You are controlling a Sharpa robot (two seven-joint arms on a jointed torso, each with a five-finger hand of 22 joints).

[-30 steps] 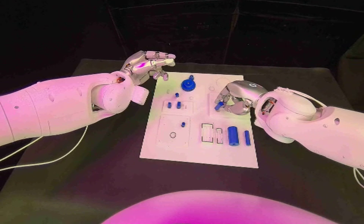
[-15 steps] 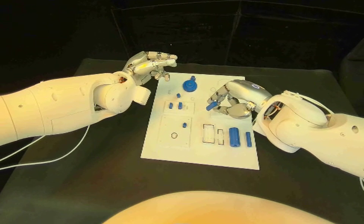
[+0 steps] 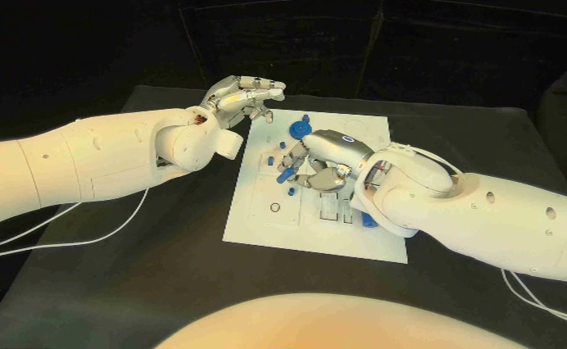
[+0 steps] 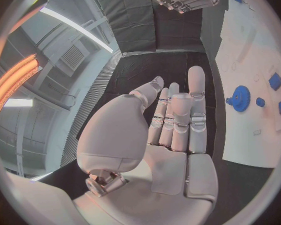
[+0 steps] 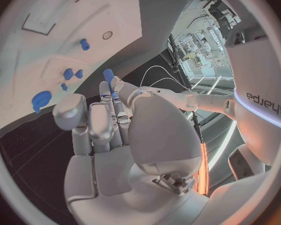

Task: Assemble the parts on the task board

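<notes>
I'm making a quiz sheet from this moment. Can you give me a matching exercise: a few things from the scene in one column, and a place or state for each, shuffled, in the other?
Things:
1. left hand
2. right hand
3. blue gear
4. task board

Places or states:
A. lies flat on the black table
B. holds a small blue part over the board
C. holds nothing, beside the board's far left corner
D. sits at the board's far end

Pairs: 1-C, 2-B, 3-D, 4-A
</notes>
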